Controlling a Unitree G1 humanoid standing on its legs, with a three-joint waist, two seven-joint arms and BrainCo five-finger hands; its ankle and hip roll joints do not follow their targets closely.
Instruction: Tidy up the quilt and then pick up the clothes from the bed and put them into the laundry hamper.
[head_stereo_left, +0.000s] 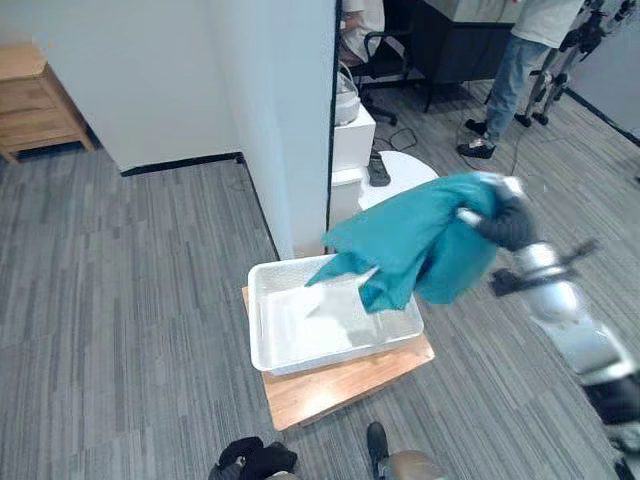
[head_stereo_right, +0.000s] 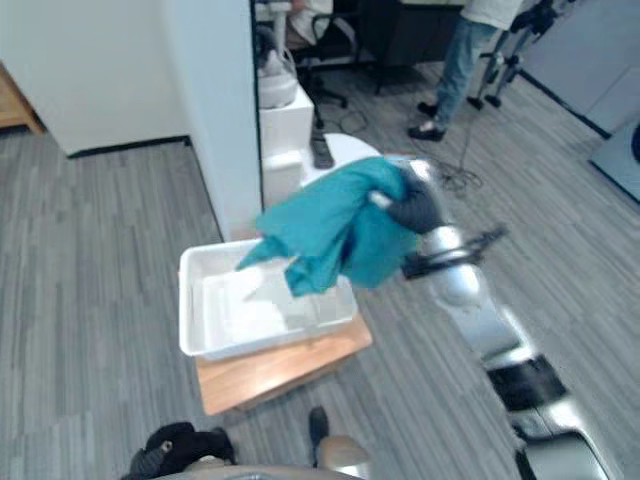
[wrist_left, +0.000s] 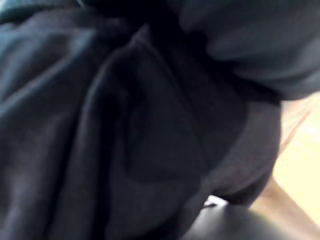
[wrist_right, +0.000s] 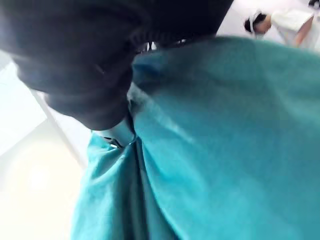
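Carrying teal garment (head_stereo_left: 420, 245) bunched in right hand (head_stereo_left: 505, 222) right of frame centre, over white hamper (head_stereo_left: 268, 345); next: lower, release.

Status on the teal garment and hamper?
Right hand shut on teal garment, held above white hamper. Left hand shut on black garment. Nothing between garment and hamper.

You're looking at a grey carpeted floor (head_stereo_left: 130, 300) with a small wooden table standing on it, just beside the foot of a white partition wall (head_stereo_left: 290, 120). On the table sits a white plastic hamper (head_stereo_left: 275, 330) — it covers most of the table, leaving the near edge bare. Further off, a wooden cabinet (head_stereo_left: 35, 100) stands on the carpet at the far left wall.
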